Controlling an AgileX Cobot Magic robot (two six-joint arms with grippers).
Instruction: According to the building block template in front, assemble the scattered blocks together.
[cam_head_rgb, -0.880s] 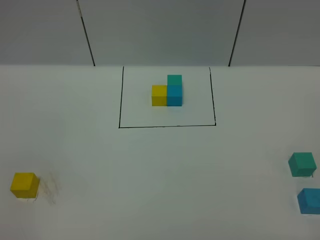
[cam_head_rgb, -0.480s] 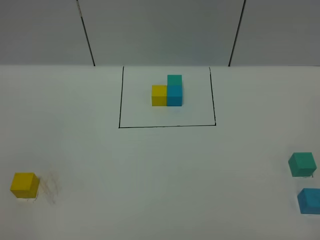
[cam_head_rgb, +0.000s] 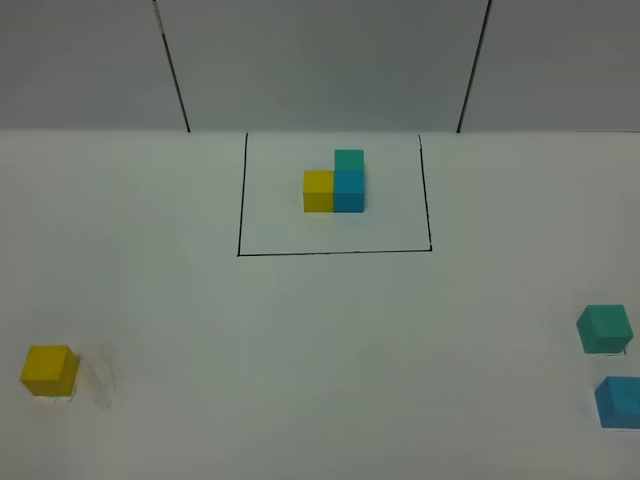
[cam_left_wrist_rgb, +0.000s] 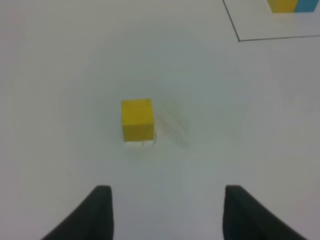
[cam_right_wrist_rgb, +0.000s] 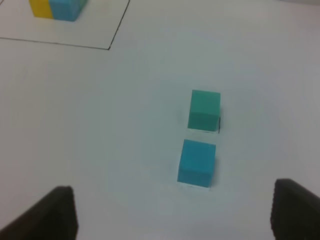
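Ahead of the left tool, a small yellow cube: plain, matt, even in colour, wood or plastic not clear. Beside it, faint grey scuffs on the smooth matt white counter. Ahead of the right tool, a teal-green cube and a sky-blue cube, same dull finish. Tool fingers dark, matt, blurred. Farther off, a yellow, blue and teal three-cube cluster, equally matt.

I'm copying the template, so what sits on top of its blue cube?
Nothing: a teal-green cube sits behind the template's blue cube; the yellow cube beside it carries nothing. The blue cube's own top face is bare.
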